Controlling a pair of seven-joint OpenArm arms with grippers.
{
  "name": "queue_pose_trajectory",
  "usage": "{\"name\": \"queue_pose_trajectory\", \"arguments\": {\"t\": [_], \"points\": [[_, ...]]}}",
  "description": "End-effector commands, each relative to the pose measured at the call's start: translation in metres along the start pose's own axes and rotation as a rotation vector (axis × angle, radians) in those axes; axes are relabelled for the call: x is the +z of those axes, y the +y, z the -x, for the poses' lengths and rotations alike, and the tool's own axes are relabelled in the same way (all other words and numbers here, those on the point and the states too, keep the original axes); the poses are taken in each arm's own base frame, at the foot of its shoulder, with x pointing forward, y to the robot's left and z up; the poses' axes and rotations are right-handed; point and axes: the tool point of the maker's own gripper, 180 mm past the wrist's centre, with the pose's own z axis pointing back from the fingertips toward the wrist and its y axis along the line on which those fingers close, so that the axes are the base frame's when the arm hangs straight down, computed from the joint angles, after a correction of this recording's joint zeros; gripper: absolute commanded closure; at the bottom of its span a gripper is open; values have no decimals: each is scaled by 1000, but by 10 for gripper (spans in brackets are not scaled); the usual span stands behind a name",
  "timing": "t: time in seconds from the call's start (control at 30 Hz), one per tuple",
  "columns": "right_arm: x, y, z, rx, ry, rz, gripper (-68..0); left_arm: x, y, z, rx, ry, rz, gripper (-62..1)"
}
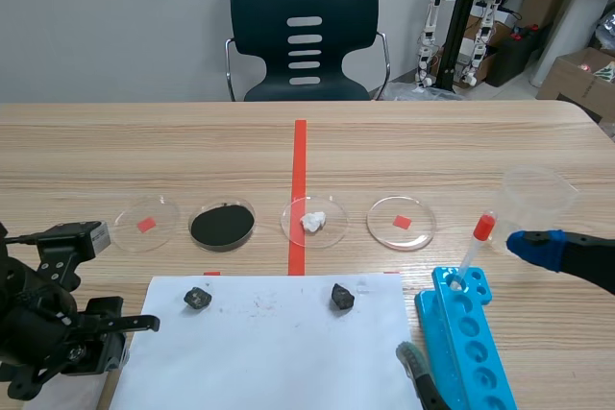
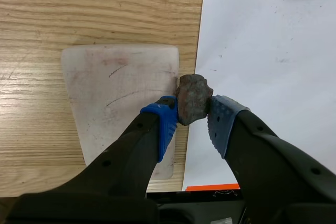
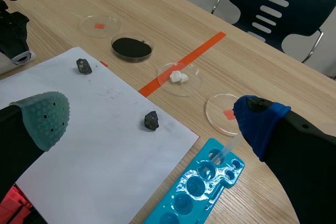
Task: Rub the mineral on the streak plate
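Beginning with the tabletop [image 1: 432, 141]: pale wood, carrying everything here. Next down in size, a white sheet of paper [image 1: 279, 352] laid on the near side, with two dark rocks [image 1: 197, 298] resting on it, well apart.

Beside the sheet's left edge, flat on the bare wood, the streak plate [image 2: 121, 93]: a pale matte slab with faint scratch lines across it. Looks stiff and probably brittle. Not pinned by anything in view, so likely to skid under a sideways push unless pressed downward during the rub.

Then the left gripper [image 2: 193, 118], clamped on the mineral [image 2: 193, 98], pinched by the blue pads [image 2: 167, 119] on two opposite sides. Held at the plate's edge nearest the paper, right over the seam. Cannot tell whether touching the plate or hanging just above it. Over on the other side, the right gripper [image 3: 152, 118], spread wide and holding nothing, well apart from the plate and near a blue rack [image 1: 466, 333].

Last, the mineral itself: a small, lumpy, grey-brown stone with a rough face. Judged hard, rigid and dense for its bulk, neither fragile nor slippery against soft pads. Bumpy on the sides, though, so liable to pivot in the grip when dragged. Best taken across the widest part, as now, leaving a corner free beyond the pads to meet the plate.
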Motion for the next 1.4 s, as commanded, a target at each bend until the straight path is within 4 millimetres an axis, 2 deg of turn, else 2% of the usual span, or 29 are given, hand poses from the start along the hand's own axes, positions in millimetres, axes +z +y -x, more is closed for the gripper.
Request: {"name": "queue_pose_trajectory", "arguments": {"t": [0.0, 0.17, 0.7, 1.1, 1.37], "points": [[-3, -6, -13, 11, -45, 16, -679, 5, 36, -4, -10, -11, -139, -131], [-3, -6, -13, 11, -45, 16, -679, 7, 49, -5, 5, -15, -216, -130], [-3, -6, -13, 11, -45, 16, -679, 14, 68, -11, 21, -38, -327, -130], [-3, -6, -13, 11, -45, 16, -679, 25, 62, -24, 0, -92, -327, -130], [-3, -6, -13, 11, -45, 16, -679, 24, 62, -19, 4, -65, -323, -130]]}}
